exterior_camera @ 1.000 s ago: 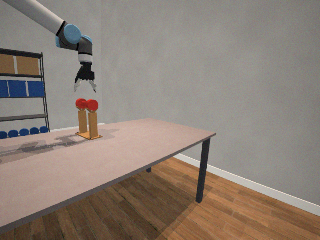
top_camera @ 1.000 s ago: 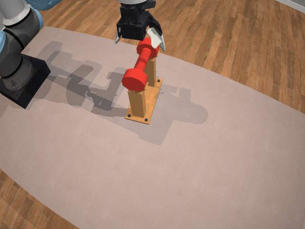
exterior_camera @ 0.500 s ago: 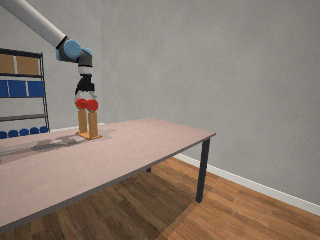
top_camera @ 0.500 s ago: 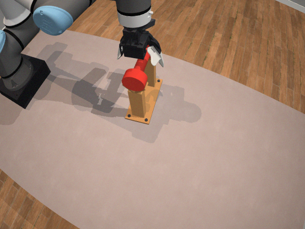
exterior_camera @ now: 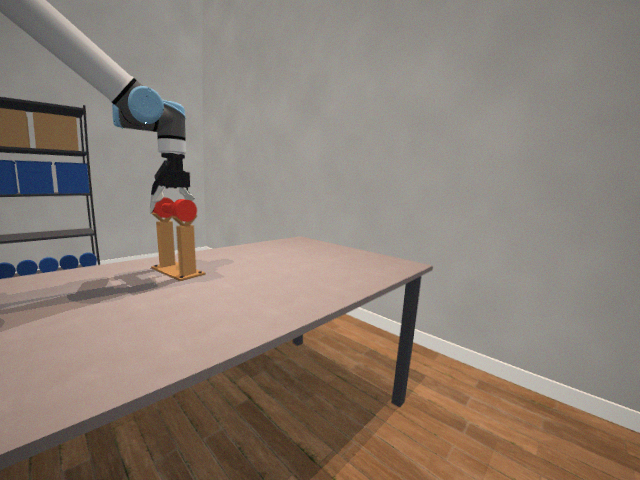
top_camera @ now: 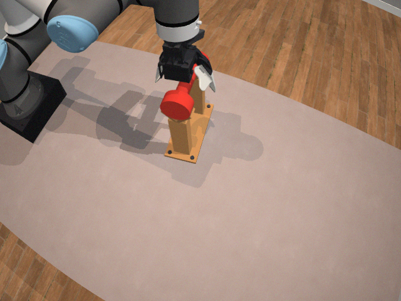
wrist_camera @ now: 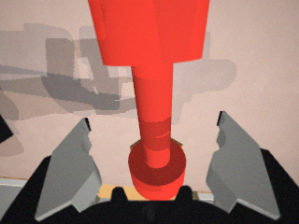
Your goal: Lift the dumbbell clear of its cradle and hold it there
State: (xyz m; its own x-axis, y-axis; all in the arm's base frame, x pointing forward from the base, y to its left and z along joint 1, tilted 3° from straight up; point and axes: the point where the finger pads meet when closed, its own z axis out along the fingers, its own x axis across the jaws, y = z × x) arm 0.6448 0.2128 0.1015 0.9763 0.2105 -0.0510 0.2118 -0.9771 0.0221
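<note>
A red dumbbell (top_camera: 178, 103) (exterior_camera: 175, 208) (wrist_camera: 151, 98) lies across the two posts of an orange wooden cradle (top_camera: 182, 137) (exterior_camera: 185, 248) on the table. My gripper (top_camera: 185, 83) (exterior_camera: 172, 196) (wrist_camera: 151, 115) is open and hangs straight over the dumbbell. Its two grey fingers stand wide on either side of the dumbbell's bar without touching it. In the wrist view the bar runs up the middle between the fingers, with one head near the palm and the other at the top. In the top view the gripper hides the far head.
The cradle's flat base plate (top_camera: 197, 142) sits on a long pinkish table (top_camera: 259, 210) (exterior_camera: 258, 289). The robot's black base (top_camera: 29, 110) stands at the table's left. A shelf rack (exterior_camera: 46, 175) with boxes stands behind the table.
</note>
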